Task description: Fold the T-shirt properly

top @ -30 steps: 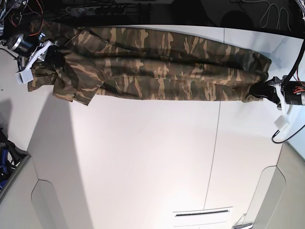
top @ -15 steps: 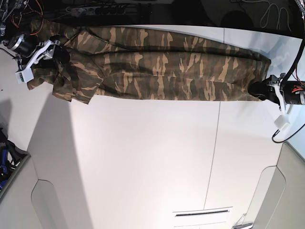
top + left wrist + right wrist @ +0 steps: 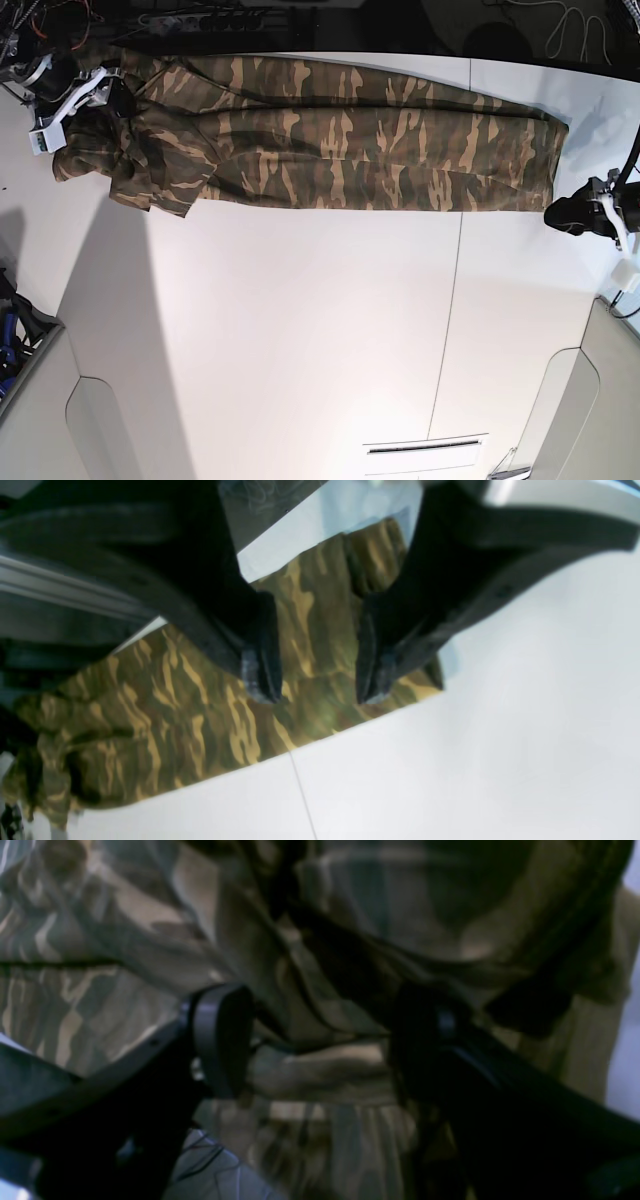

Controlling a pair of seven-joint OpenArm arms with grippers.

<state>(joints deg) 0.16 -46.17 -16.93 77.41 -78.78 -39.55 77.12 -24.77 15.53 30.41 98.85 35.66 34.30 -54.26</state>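
The left gripper [image 3: 562, 214] hangs with its jaws spread and holding nothing, just off the hem end of the T-shirt [image 3: 340, 135]. The right gripper [image 3: 320, 1040] is also spread, its pads [image 3: 220, 1037] flanking a bunched fold at the sleeve end. The camouflage T-shirt lies stretched in a long band along the far edge of the white table [image 3: 330, 330], rumpled at the sleeves. Cables [image 3: 575, 30] lie beyond.

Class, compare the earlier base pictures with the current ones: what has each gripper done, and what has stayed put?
The left gripper has let go of the T-shirt hem and backed off toward the table edge, jaws open. The right gripper shifted slightly toward the far edge, at the bunched sleeve end. The shirt stays stretched across the table.
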